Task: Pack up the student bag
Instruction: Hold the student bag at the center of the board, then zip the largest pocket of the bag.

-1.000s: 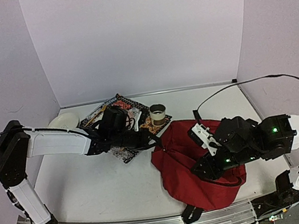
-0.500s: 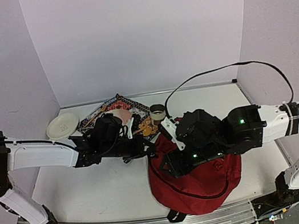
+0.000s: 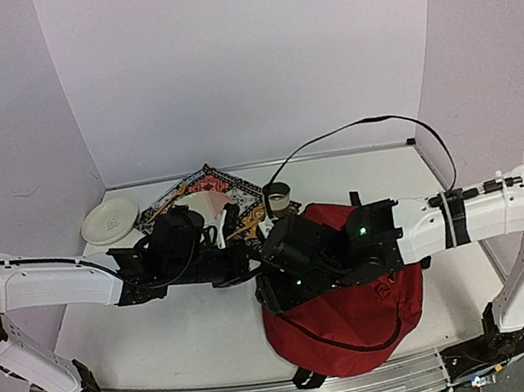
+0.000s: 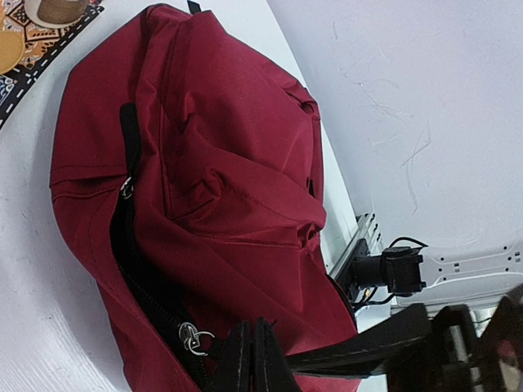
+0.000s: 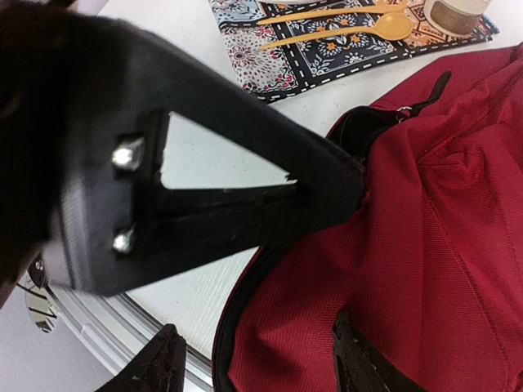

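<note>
Lying slumped at lower centre-right of the top view, on the white table (image 3: 166, 340): one student bag (image 3: 359, 316), a large soft dark-red fabric backpack with black zip, trim and straps.

Condition: limp, creased, sagging flat. The main zip (image 4: 129, 245) appears parted along the left side of the left wrist view, with its metal pull ring (image 4: 190, 335) near the bottom.

Handling, by judgement: light and floppy, with no stiffness. The cloth will likely bunch and slide on the smooth top, and the mouth will likely fall shut unless held apart. Best holds are the black-trimmed rim beside the zip or a strap, not the loose panel.

Claws: the left gripper (image 4: 249, 355) has its fingers pressed fully together, tips against the rim by the zip; whether a fold or tab is nipped between them cannot be told. The right gripper (image 5: 257, 367) has its fingers well apart over red cloth, grasping nothing.
</note>
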Motion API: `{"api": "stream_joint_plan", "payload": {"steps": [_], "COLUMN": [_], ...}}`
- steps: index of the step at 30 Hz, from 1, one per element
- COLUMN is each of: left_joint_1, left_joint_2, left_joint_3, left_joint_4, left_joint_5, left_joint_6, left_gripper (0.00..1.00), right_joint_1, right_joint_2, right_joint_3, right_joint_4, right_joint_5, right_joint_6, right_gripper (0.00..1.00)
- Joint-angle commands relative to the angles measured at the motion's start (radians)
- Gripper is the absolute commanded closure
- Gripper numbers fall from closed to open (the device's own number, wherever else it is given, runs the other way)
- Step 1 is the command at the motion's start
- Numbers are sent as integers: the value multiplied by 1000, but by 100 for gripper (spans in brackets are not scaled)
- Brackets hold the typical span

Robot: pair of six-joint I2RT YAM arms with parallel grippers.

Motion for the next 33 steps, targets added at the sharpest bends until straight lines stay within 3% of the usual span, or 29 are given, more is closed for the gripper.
{"api": "stream_joint_plan", "payload": {"steps": [1,7,8,12,16,25,33], "left_joint_1": [-8,-11,-11,-11,-9,124,192], "left_joint_2": [-64,-74,-77,-81,-72,11,140], "left_joint_3": [-27,-41,-40,-38,-42,-17,132], "left_joint_4": [124,178,182,183,179,120,-7], "left_joint_5": [-10,-9,-10,-25,-65,-96,-157], "left_joint_6": [-103,-166,-169,-154,-107,23,165], "left_gripper": [100,100,100,100,100,100,100], "right_joint_1": [3,3,3,6,25,80,112], "right_joint_2": [41,64,64,35,-6,-119,-175], "right_joint_3": [3,-48,-56,-92,-104,-214,-251], "right_joint_4": [36,23,6,-19,-18,-19,-19], "right_joint_5": [34,83,93,105,62,4,-43], "right_joint_6": [83,124,131,134,55,35,-12], "right_gripper": [38,43,48,83,98,100,100]}}
